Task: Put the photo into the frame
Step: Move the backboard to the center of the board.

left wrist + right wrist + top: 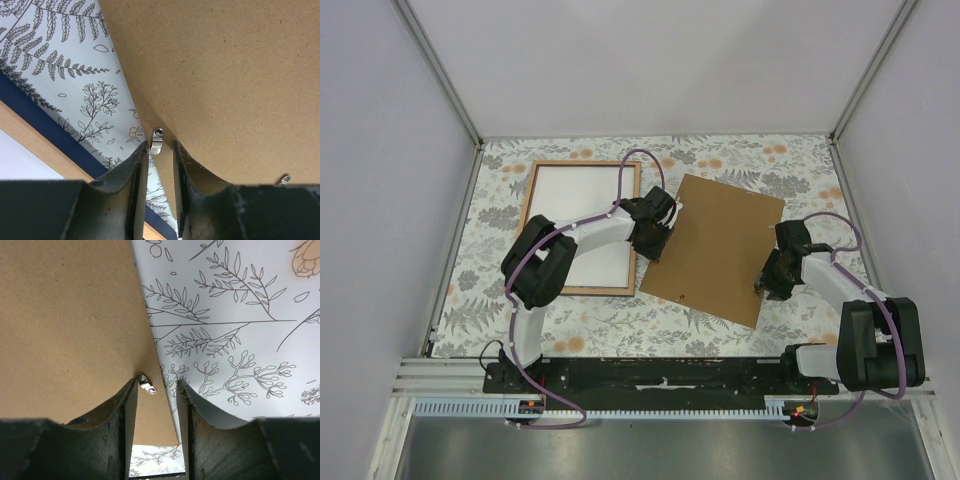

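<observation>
The frame (582, 292), its light wood rim up, lies flat at the left of the table. A plain white sheet (578, 215) fills it, which looks like the photo's back; no printed picture shows. The flat brown backing board (720, 245) lies skewed to the right of the frame. My left gripper (652, 243) points down at the board's left edge, narrowly open, with a small metal clip (157, 141) at its tips (160, 147). My right gripper (765, 285) points down at the board's right edge, narrowly open (156, 385), next to another clip (146, 383). Neither holds anything.
A floral-patterned cloth (740, 160) covers the table. Grey walls and metal posts close it in at the left, right and back. In the left wrist view the frame's wood and dark blue edge (30, 137) runs along the lower left, beside the board (225, 75).
</observation>
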Robot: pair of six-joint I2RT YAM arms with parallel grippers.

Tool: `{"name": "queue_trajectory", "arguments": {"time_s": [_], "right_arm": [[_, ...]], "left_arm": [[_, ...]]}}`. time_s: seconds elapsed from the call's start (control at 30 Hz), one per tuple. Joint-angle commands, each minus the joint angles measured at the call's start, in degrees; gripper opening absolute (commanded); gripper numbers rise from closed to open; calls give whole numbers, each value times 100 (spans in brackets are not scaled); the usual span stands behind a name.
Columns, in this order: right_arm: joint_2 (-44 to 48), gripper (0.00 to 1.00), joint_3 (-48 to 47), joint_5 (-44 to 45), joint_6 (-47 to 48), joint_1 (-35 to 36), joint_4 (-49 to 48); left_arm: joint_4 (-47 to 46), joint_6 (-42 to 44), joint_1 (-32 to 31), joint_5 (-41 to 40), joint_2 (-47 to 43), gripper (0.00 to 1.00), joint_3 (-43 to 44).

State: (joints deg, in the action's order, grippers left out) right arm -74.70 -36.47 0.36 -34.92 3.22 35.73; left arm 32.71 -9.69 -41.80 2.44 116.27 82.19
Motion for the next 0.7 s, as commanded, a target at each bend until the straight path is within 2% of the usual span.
{"name": "queue_trajectory", "arguments": {"time_s": [0.0, 0.33, 0.67], "right_arm": [[-142, 40, -124, 263, 29, -6, -57], [-159, 16, -159, 254, 81, 3, -66], [-282, 0, -282, 421, 125, -15, -13]], "left_arm": [[78, -120, 58, -279, 28, 31, -195], [78, -120, 58, -270, 10, 31, -195], [148, -24, 58, -639, 19, 32, -195]]}}
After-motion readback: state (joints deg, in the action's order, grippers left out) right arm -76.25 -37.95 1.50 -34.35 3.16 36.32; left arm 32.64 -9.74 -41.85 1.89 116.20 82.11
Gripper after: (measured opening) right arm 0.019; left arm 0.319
